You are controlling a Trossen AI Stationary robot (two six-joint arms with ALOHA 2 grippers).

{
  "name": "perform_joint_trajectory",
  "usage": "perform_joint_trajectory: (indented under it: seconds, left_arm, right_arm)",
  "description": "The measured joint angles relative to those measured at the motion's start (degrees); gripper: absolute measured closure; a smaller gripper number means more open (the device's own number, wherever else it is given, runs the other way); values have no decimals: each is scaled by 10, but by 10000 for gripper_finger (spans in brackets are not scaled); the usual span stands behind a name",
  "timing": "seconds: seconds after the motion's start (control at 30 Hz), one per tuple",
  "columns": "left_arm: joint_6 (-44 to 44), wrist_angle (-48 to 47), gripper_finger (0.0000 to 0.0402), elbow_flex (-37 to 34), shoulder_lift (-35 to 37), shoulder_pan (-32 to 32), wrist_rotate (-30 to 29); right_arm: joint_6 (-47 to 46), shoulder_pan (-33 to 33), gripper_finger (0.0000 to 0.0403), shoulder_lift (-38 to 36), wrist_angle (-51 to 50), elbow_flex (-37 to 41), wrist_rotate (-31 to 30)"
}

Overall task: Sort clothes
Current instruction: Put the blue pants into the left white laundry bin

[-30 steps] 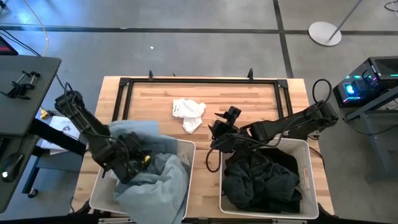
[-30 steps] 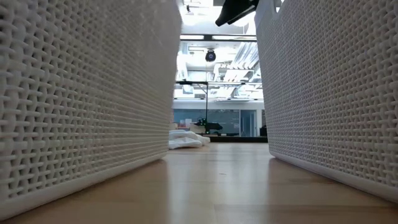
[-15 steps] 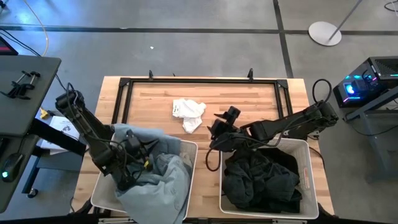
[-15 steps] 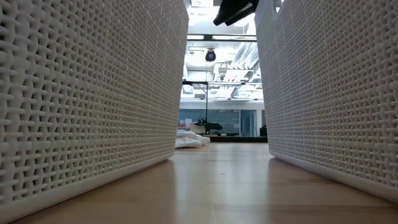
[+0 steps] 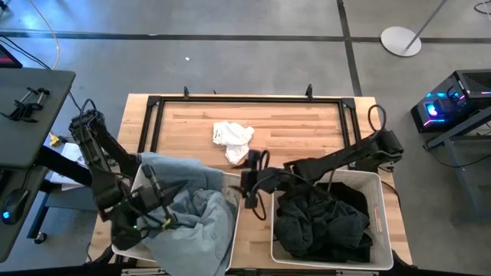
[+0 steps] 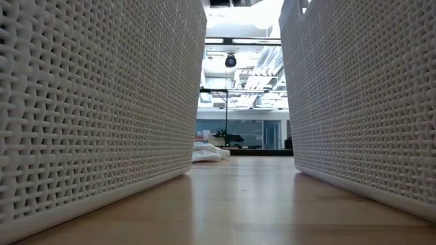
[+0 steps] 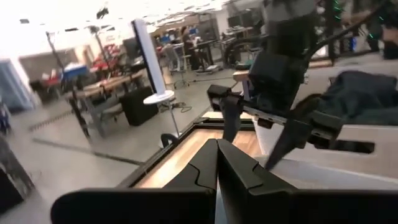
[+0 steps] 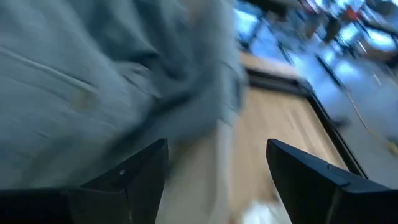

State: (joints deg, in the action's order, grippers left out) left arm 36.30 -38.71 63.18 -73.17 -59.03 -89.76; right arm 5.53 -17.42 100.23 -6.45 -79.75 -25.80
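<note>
A white garment (image 5: 232, 141) lies crumpled on the wooden table beyond the baskets; it also shows in the low view (image 6: 206, 152). Pale blue-grey garments (image 5: 192, 211) fill the left white basket (image 5: 123, 247) and hang over its far and near rims. Black and charcoal garments (image 5: 322, 222) lie in the right white basket (image 5: 379, 218). My left gripper (image 5: 163, 217) is shut and empty over the blue-grey pile; its fingers meet in its wrist view (image 7: 217, 155). My right gripper (image 5: 249, 188) is open and empty between the baskets, facing the blue-grey garment (image 8: 106, 81).
A black metal frame (image 5: 245, 100) runs along the table's far part. The low view shows only a narrow lane of table between the two basket walls (image 6: 95, 102) (image 6: 361, 95). A black table with a clamp (image 5: 27, 103) stands to the left of the table.
My right gripper has gone toward the table's left and a little toward the near edge, into the gap between the baskets, and has left the low view. My left gripper has risen over the pile. The left basket has slid slightly to the right.
</note>
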Motion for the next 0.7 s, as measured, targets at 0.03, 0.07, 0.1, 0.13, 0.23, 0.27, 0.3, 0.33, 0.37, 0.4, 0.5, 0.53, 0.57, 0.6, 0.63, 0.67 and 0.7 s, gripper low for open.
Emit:
perform_joint_trajectory:
  seconds: [0.03,0.07,0.1,0.13,0.23,0.27,0.3,0.33,0.37,0.4,0.5,0.53,0.57,0.6,0.63,0.67,0.7]
  left_arm:
    - [-36,23,401,0,0,-6,-2]
    - [-68,47,401,0,0,-11,-3]
    - [-96,66,401,0,0,-15,-3]
    - [-115,80,401,0,0,-18,-3]
    - [-141,90,401,0,0,-22,-3]
    - [-141,89,401,0,0,-22,-3]
    - [-141,88,401,-2,0,-22,-3]
    - [-141,87,401,-4,0,-21,-3]
    - [-140,85,401,-6,0,-20,-3]
    - [-139,84,401,-7,0,-19,-3]
    - [-112,84,401,-12,0,-14,6]
    - [-91,82,401,-14,0,-11,6]
    - [-62,77,401,-14,1,-8,9]
    - [-22,68,401,-14,4,-3,13]
    - [32,56,401,-14,10,6,20]
    - [90,42,401,-14,17,17,31]
    - [142,19,401,-14,27,28,51]
  right_arm:
    - [16,-2,144,6,22,0,9]
    - [25,-4,144,10,43,0,9]
    - [31,-7,144,12,63,0,9]
    - [35,-8,144,13,79,0,10]
    - [53,-7,144,13,104,0,9]
    - [64,-6,144,13,102,0,9]
    - [76,-2,144,13,99,0,9]
    - [88,1,144,14,95,0,11]
    - [99,5,144,14,91,0,23]
    - [104,10,144,16,88,0,37]
    - [121,18,144,27,81,-2,52]
    - [127,21,144,32,82,-3,49]
    - [134,22,144,34,83,-3,46]
    - [140,24,144,36,83,-3,43]
    - [141,25,144,38,83,-3,42]
    - [140,27,144,40,83,-4,43]
    - [137,28,144,40,81,-4,42]
